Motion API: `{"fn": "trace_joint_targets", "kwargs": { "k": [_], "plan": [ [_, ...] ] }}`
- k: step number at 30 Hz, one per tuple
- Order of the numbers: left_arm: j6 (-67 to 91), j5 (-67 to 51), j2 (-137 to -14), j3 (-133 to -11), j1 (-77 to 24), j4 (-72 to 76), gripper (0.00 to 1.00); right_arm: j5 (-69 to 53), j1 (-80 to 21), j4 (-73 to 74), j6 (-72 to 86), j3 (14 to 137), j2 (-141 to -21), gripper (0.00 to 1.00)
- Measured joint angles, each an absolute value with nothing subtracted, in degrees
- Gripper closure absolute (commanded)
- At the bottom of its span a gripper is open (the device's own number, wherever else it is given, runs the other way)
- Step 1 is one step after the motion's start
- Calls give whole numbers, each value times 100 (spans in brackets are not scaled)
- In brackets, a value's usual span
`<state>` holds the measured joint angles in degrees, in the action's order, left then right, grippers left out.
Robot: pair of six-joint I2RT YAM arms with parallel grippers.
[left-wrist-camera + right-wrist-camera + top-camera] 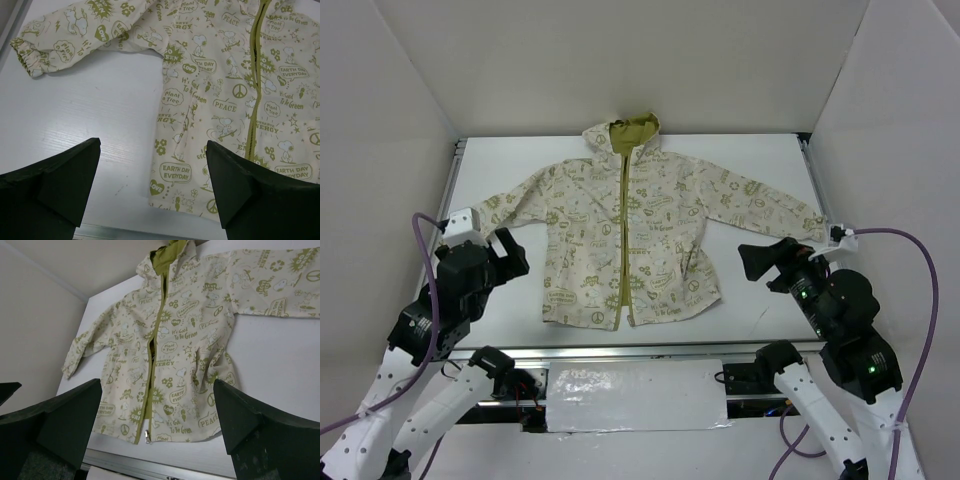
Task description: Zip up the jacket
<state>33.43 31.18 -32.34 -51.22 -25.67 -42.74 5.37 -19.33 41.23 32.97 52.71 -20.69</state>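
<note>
While the jacket (pixel 620 240) is lying flat and front-up at mid-table, hood (pixel 625 130) far and hem near, both grippers are hovering apart from it. The left gripper (pixel 502 254) is standing off the hem's left corner, jaws wide and holding nothing. The right gripper (pixel 760 265) is standing off the right corner, likewise wide and empty.

The zipper (pixel 623 230) is running down the jacket's centre, its long axis pointing from the arms' side straight toward the hood. Its pull (pixel 148 436) is sitting at the hem end, between the two grippers. Judged, neither arm is clearly nearer.

The table (pixel 760 160) is presenting a white, smooth, level surface. Pale walls (pixel 620 60) are closing it in at left, right and far side.
</note>
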Motion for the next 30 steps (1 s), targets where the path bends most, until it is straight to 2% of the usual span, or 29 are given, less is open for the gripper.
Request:
{"fn": "trace_joint_targets", "kwargs": {
  "k": [12, 17, 19, 21, 25, 30],
  "plan": [
    [3371, 2871, -3404, -5133, -2567, -4281, 1, 615, -1933, 4156, 3297, 5271, -2043, 0],
    [3813, 2311, -4254, -5157, -2718, -4167, 1, 425, -1933, 4156, 3291, 5273, -2353, 0],
    [4128, 2300, -4569, -4993, -3118, -3874, 1, 307, -1933, 4154, 3282, 5271, -2536, 0],
    [4480, 2370, -5162, -4663, -4123, -3717, 1, 202, -1933, 4152, 3269, 5271, -2689, 0],
    [5234, 2488, -6298, -4372, -5457, -3553, 6, -27, -1933, 4125, 3227, 5201, -2862, 0],
    [5883, 2698, -7306, -4403, -6344, -3389, 8, -198, -1933, 4104, 3183, 5061, -2875, 0]
  ]
}}
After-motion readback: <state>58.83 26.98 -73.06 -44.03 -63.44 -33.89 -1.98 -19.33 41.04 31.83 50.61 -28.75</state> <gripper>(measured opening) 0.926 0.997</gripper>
